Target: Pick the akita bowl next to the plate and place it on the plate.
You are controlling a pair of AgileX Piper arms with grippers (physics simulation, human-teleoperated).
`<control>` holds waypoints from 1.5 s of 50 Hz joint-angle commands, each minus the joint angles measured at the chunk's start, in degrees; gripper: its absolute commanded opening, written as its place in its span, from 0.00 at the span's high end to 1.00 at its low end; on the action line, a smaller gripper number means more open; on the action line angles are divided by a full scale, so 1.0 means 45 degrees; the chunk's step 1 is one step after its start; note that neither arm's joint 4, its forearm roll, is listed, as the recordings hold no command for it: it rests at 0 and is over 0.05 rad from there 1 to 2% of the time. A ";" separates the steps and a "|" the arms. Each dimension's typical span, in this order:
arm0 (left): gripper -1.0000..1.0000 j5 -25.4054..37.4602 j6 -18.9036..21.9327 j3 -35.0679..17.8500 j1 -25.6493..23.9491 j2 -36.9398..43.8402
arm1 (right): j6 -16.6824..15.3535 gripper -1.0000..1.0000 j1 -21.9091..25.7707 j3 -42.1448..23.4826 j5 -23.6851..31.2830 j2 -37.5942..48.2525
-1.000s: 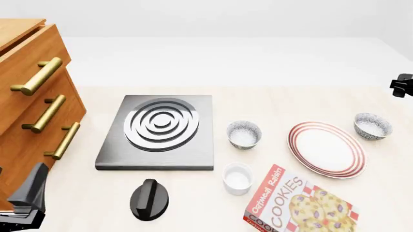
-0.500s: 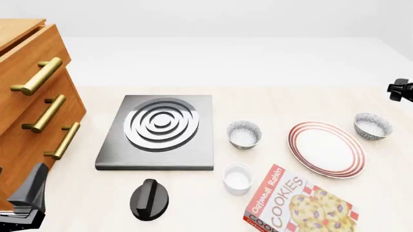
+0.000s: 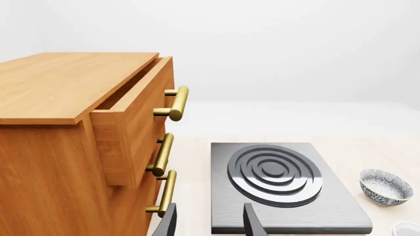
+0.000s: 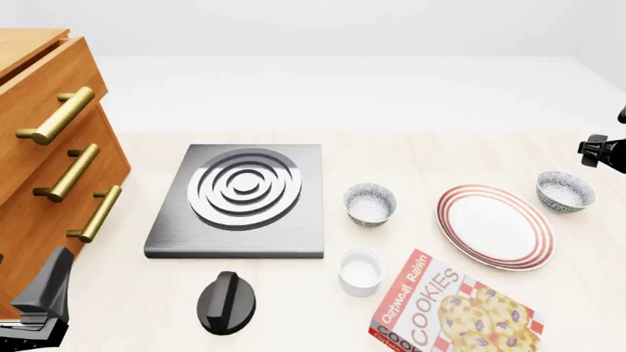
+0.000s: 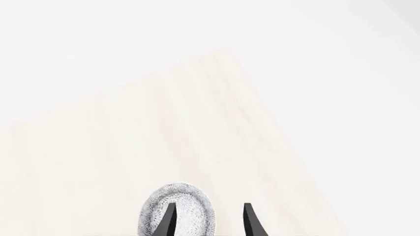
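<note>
The plate (image 4: 495,226), white with red rings, lies at the right of the table. The akita bowl (image 4: 564,191), speckled grey with a white inside, stands close by the plate's right rim. A look-alike bowl (image 4: 370,204) stands left of the plate, farther from it. My right gripper (image 4: 600,151) hangs at the right edge, above and just behind the akita bowl. In the right wrist view the gripper (image 5: 207,222) is open, with the bowl (image 5: 187,200) below its left finger. My left gripper (image 3: 210,223) is open and empty near the cabinet, at the front left (image 4: 39,304).
A wooden drawer cabinet (image 4: 49,154) with brass handles fills the left side. A grey stove plate (image 4: 240,199) lies mid-table with a black knob (image 4: 226,302) in front. A small white cup (image 4: 360,270) and a cookie box (image 4: 455,312) sit in front of the plate.
My right gripper has come a little leftward and lower in the front view, closer to the akita bowl. The left arm and all objects stay where they were.
</note>
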 commanded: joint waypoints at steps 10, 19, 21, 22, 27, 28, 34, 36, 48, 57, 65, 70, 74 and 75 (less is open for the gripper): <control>0.00 0.0000 0.0000 0.0000 0.0000 0.0000 | -0.0155 0.00 -0.0252 0.0039 -0.0039 0.0628; 0.00 0.0000 0.0000 0.0000 0.0000 0.0000 | 0.0025 0.00 -0.0135 -0.0118 0.0070 0.0962; 0.00 0.0000 0.0000 0.0000 0.0000 0.0000 | 0.0021 0.00 -0.0093 -0.0127 0.0076 0.0995; 0.00 0.0000 0.0000 0.0000 0.0000 0.0000 | 0.0110 0.00 -0.0022 -0.0145 0.0108 0.1025; 0.00 0.0000 0.0000 0.0000 0.0000 0.0000 | 0.0229 0.00 0.0143 -0.0109 0.0076 0.1117; 0.00 0.0000 0.0000 0.0000 0.0000 0.0000 | 0.0275 0.00 0.0251 -0.0071 0.0047 0.1201; 0.00 0.0000 0.0000 0.0000 0.0000 0.0000 | 0.0327 0.00 0.0143 -0.0088 -0.0045 0.1491; 0.00 0.0000 0.0000 0.0000 0.0000 0.0000 | 0.0336 0.00 0.0110 -0.0096 -0.0060 0.1561; 0.00 0.0000 0.0000 0.0000 0.0000 0.0000 | 0.0693 0.00 0.0132 -0.0120 -0.0108 0.1846; 0.00 0.0000 0.0000 0.0000 0.0000 0.0000 | 0.0736 0.00 0.0081 -0.0156 -0.0118 0.1982; 0.00 0.0000 0.0000 0.0000 0.0000 0.0000 | 0.0773 0.00 -0.0028 -0.0072 -0.0269 0.2226; 0.00 0.0000 0.0000 0.0000 0.0000 0.0000 | 0.0795 0.00 -0.0064 -0.0073 -0.0348 0.2426; 0.00 0.0000 0.0000 0.0000 0.0000 0.0000 | 0.0818 0.00 -0.0021 -0.0076 -0.0384 0.2522; 0.00 0.0000 0.0000 0.0000 0.0000 0.0000 | 0.0812 0.00 -0.0011 -0.0078 -0.0389 0.2544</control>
